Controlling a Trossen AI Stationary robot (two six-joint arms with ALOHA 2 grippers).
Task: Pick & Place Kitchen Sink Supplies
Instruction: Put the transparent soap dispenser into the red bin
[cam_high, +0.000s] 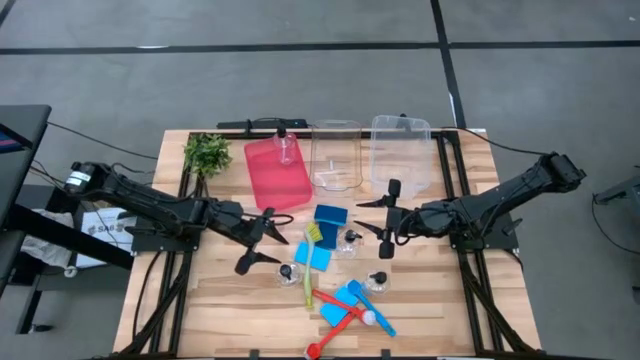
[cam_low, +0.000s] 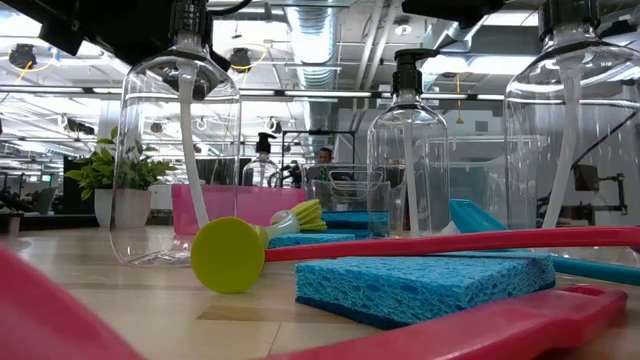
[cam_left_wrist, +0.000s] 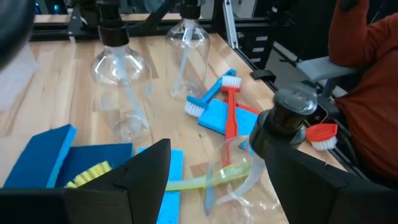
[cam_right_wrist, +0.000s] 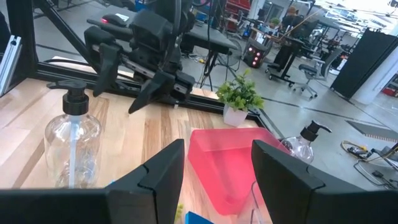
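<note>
Left gripper (cam_high: 262, 238) hovering with jaws spread, empty, beside small clear pump bottle (cam_high: 288, 274), right gripper (cam_high: 390, 218) hanging likewise parted, empty, near blue rectangular sponge (cam_high: 329, 217).

No legible txt anywhere.

Light wooden plank tabletop (cam_high: 220, 310) carries: red plastic bin (cam_high: 275, 172), two clear plastic bins (cam_high: 335, 155), leafy green potted plant (cam_high: 207, 153), clear pump bottles (cam_high: 350, 241), blue rectangular sponges (cam_high: 329, 217), thin long-handled brushes (cam_high: 309, 280).
</note>
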